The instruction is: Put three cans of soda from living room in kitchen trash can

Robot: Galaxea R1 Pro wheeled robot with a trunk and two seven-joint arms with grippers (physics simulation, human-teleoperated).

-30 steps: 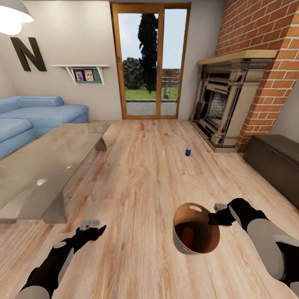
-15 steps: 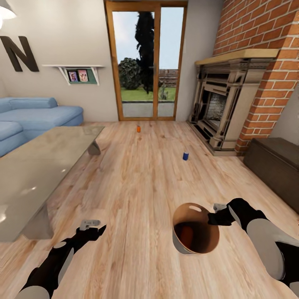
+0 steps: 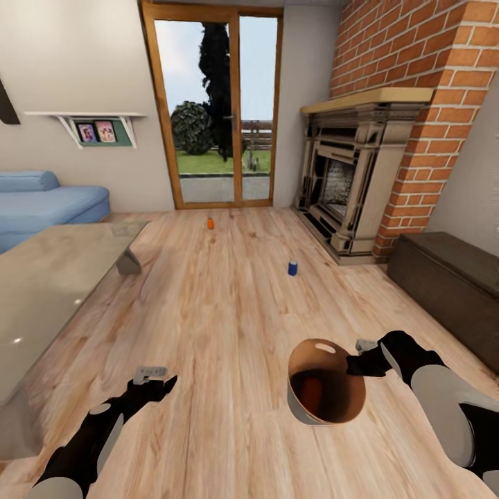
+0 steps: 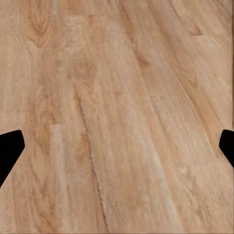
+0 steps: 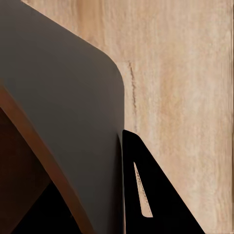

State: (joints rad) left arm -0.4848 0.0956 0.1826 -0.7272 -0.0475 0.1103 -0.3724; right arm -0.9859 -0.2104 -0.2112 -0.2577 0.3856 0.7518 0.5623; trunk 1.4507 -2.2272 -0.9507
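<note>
In the head view, one orange soda can [image 3: 210, 223] stands on the wood floor near the glass doors. A dark blue soda can [image 3: 292, 267] stands closer, toward the fireplace. My right gripper [image 3: 355, 365] is shut on the rim of a round brown trash can [image 3: 339, 409], tilted toward me above the floor. An orange can [image 3: 312, 392] lies inside it. The right wrist view shows the trash can's dark wall [image 5: 63, 97] against one finger [image 5: 130, 195]. My left gripper [image 3: 165, 382] hangs open over bare floor, nothing between its fingertips [image 4: 9, 148].
A glass coffee table [image 3: 48, 277] fills the left side, with a blue sofa [image 3: 41, 201] behind it. The brick fireplace [image 3: 346, 187] and a dark low cabinet [image 3: 450, 277] line the right. Wood-framed glass doors [image 3: 215, 111] stand at the far wall.
The whole view has shifted leftward and slightly nearer the cans, so the camera has moved. Both arms and the trash can keep the same pose.
</note>
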